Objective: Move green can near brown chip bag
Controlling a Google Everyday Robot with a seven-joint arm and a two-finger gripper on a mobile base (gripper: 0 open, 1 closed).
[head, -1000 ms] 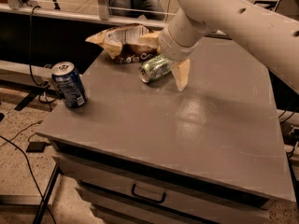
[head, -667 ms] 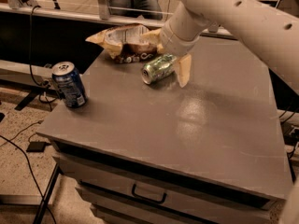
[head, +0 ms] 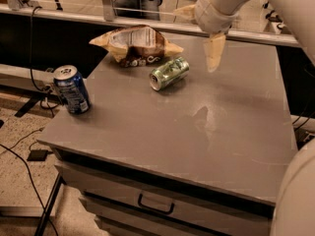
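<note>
Dark blue upright drink can (head: 72, 89) at the 9 o'clock edge of the grey tabletop (head: 221, 132). Wrinkly brown foil chip bag (head: 135, 43) at 11. Light green metal can (head: 170, 73) lies on its side, just beside the bag at its 4 o'clock. Pale two-finger gripper (head: 196, 39) at the can's 1 o'clock, spread wide, empty, apart from it.

Your gripper (head: 201, 28) is now up off the green can (head: 169, 73). A second ago it sat low over the can, with one finger (head: 215, 52) just beside the can's right end. Now it hangs higher and further right, above the back of the table (head: 206, 146), with its fingers spread and nothing between them. The arm no longer covers the can, so you see it whole, lying on its side, apart from the gripper.
</note>
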